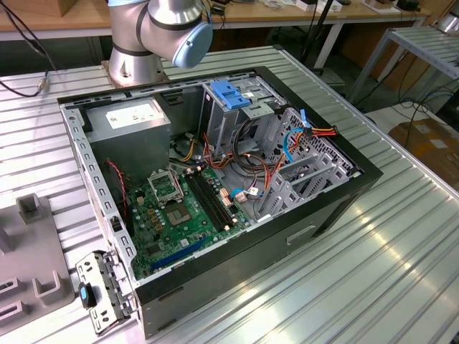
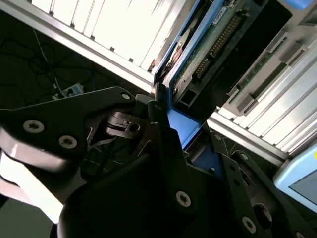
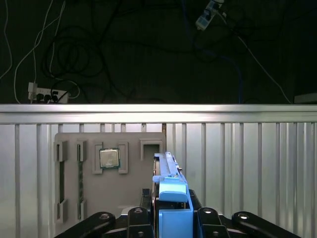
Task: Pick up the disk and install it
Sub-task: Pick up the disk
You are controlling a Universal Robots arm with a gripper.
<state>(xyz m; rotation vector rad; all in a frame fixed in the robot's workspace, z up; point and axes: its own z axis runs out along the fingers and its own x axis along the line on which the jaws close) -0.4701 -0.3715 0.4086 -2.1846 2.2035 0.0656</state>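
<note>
The disk (image 3: 171, 193) on edge, clamped tight between the two fingers (image 3: 146, 201), ribbed table (image 3: 247, 163) beyond.

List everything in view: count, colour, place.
table: one, silver, slatted, under the case
case: one, black, open, on the table
power supply: one, grey, in the case corner nearest the arm
drive cage: one, metal with blue top, inside the case
motherboard: one, green, on the case floor
cables: several, mixed colours, beside the drive cage
fixture: one, grey, on the table
chip: one, silvery, in a fixture pocket
power strip: one, white, on the floor
disk: one, blue-railed, on edge in the gripper
arm: one, silver and blue, base beyond the case
gripper: one, black, shut on the disk
</note>
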